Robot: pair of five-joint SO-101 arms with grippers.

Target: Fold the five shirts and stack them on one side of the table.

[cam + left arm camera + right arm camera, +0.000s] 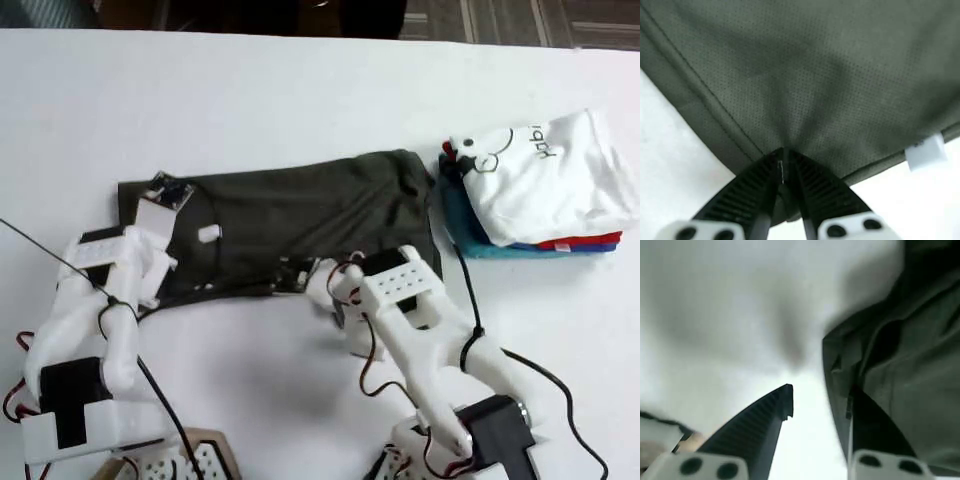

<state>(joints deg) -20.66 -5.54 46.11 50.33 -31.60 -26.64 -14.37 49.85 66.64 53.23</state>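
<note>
At 8 o'clock on the white tabletop (300, 90), the left fingers (760, 185) pinch the edge of the green shirt (300, 215). The shirt lies spread in the middle. At 5 o'clock, the right fingers (760, 425) stand wide apart at its hem. A stack (545, 180) of folded shirts sits at 3 o'clock.

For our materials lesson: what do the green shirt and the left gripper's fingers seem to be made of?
The green shirt looks like matte knit mesh: fine pinholes dot it. The left gripper has fingers of probably hard black plastic, with moulded ribs.
</note>
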